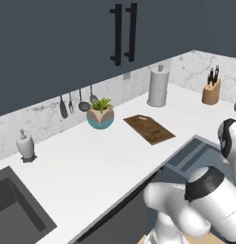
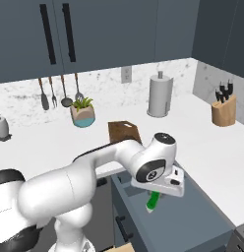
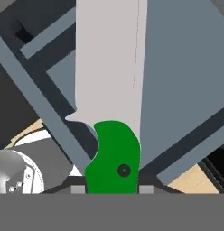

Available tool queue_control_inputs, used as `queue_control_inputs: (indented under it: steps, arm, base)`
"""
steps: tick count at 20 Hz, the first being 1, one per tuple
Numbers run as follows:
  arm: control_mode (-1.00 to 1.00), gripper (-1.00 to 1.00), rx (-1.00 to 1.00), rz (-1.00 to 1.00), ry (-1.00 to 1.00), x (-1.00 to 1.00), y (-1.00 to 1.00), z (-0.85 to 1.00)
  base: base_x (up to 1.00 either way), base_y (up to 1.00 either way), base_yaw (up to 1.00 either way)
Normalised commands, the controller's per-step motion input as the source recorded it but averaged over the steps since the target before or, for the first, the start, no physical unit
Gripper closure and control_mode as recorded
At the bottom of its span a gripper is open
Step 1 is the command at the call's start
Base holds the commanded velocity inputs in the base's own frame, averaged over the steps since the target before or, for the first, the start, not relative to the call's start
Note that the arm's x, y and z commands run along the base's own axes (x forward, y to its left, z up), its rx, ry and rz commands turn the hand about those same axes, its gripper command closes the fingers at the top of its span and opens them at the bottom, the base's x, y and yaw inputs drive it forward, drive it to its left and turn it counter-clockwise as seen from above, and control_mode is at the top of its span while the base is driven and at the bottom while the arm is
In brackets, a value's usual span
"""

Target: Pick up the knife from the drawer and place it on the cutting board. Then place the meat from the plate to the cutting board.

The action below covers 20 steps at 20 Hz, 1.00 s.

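Note:
My gripper [image 2: 161, 189] is shut on the green handle of the knife [image 2: 153, 201], low over the inside of the open blue-grey drawer [image 2: 193, 216]. In the hand view the green handle [image 3: 114, 158] sits between my gripper's [image 3: 112, 188] fingertips. The silver blade [image 3: 107, 67] points away over the drawer's floor [image 3: 186, 67]. I cannot tell whether the knife touches the floor. The dark brown cutting board [image 2: 125, 132] lies bare on the white counter just behind the drawer; it also shows at the counter's middle [image 1: 149, 128]. The meat and the plate are out of view.
A plant pot [image 1: 100, 116] stands left of the board, a paper towel roll [image 1: 158, 86] behind it, and a knife block [image 1: 211, 90] at the far right. A soap dispenser [image 1: 25, 144] and a sink [image 1: 15, 209] are at the left. Utensils hang on the marble wall.

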Motion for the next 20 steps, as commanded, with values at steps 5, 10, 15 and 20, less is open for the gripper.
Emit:
queue_control_inputs:
  steps: [5, 10, 15, 20]
  arm:
    - [-1.00, 1.00, 0.00, 0.41, -0.09, 0.80, 0.37, 0.41]
    - [-1.00, 1.00, 0.03, 0.39, -0.07, 1.00, 0.25, 0.10]
    - [-1.00, 1.00, 0.03, 0.30, -0.06, 1.00, 0.16, 0.00]
    - [-1.00, 1.00, 0.00, 0.14, -0.10, 0.89, 0.38, 0.00]
  base:
    - [0.00, 0.00, 0.00]
    - [0.00, 0.00, 0.00]
    - [0.00, 0.00, 0.00]
    - [0.00, 0.00, 0.00]
